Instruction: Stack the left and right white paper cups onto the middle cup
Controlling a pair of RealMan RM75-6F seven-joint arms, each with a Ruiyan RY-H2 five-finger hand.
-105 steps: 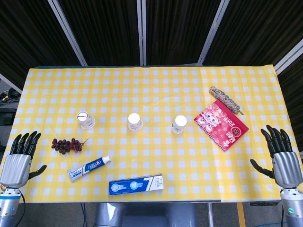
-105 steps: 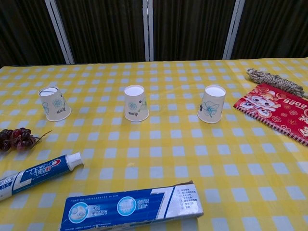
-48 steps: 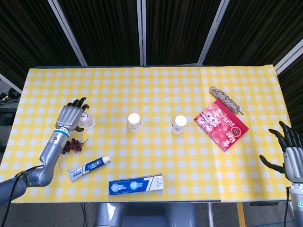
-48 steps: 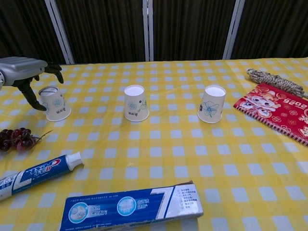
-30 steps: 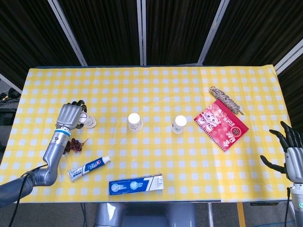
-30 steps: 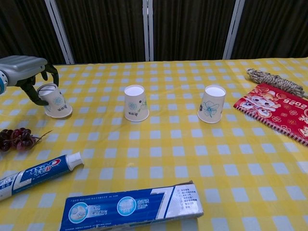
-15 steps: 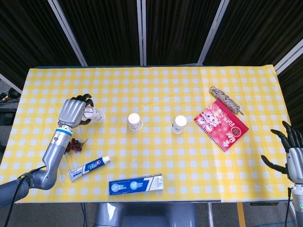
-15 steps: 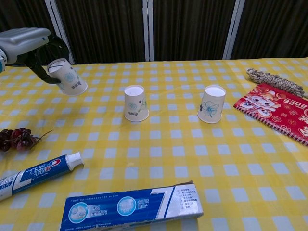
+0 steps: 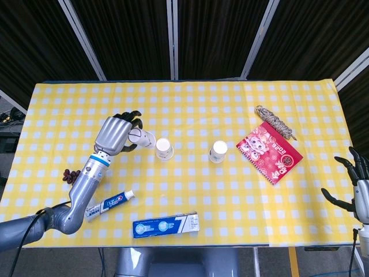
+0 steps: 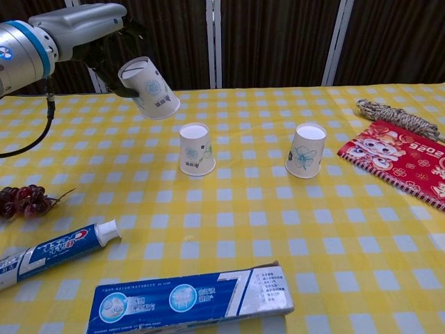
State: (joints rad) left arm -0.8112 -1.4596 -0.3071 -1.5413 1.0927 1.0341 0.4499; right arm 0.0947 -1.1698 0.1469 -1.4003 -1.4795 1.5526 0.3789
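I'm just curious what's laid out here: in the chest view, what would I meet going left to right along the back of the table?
Held cup in the left hand → middle cup → right cup → rope bundle.

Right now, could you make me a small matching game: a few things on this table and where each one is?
Things:
1. left cup
2. middle cup
3. grapes
4. rope bundle

Places:
A. far right, behind the red booklet
B. tilted in the air, held by the left hand
C. left edge of the table
D. upside down on the cloth, centre

Pairs: 1-B, 2-D, 3-C, 4-A
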